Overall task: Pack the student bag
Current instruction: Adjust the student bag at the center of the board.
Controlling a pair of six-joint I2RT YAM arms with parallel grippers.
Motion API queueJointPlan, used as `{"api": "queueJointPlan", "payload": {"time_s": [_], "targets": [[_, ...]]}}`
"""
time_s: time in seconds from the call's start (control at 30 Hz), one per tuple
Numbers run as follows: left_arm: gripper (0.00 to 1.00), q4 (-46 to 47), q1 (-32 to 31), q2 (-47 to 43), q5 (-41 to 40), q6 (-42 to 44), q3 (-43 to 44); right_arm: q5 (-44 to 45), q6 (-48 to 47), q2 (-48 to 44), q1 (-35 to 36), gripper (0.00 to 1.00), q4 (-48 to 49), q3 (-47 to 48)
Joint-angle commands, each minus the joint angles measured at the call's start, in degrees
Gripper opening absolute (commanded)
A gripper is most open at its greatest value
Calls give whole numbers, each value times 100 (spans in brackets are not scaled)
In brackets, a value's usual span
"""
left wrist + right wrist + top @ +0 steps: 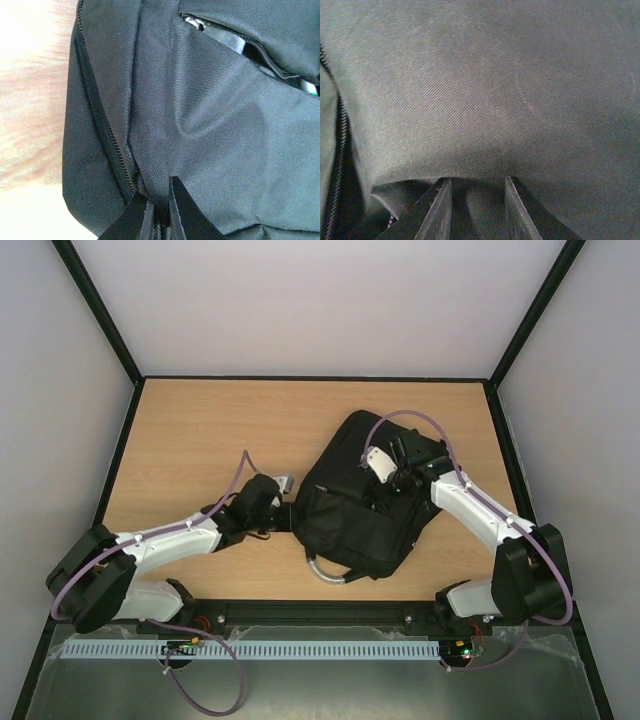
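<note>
The student bag (pixel 350 505) is a large black fabric bag lying right of the table's middle, with its grey curved handle (pixel 325 571) toward the near edge. My left gripper (pixel 284 490) is at the bag's left side. In the left wrist view it (pixel 159 197) is shut on a fold of the bag's fabric (pixel 215 125) beside a zip (pixel 102 135). My right gripper (pixel 396 476) is on the bag's top far part. In the right wrist view its tips (pixel 477 184) are tucked under a raised flap of the bag (pixel 485 95), with fabric between the fingers.
A zipped pocket gapes open at the top of the left wrist view, with a light-coloured item (pixel 194 22) partly showing inside. The wooden table (pixel 200 430) has black side rails, and white walls enclose it on three sides.
</note>
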Motion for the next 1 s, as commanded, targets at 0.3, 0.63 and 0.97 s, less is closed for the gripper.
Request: {"api": "queueJointPlan", "payload": {"time_s": [0.3,0.63,0.97], "targets": [[27,206,-2533,-808,-1580,-1530,-720,537,40,880,-40,29,-400,611],[63,-1548,-1950,-2375,-2358,-1641,-304,-887,733,-393,-24,36,-1837,1656],[65,-329,339,-906,-33,-417,248,-2581,1044,95,119,35,-2275,1047]]}}
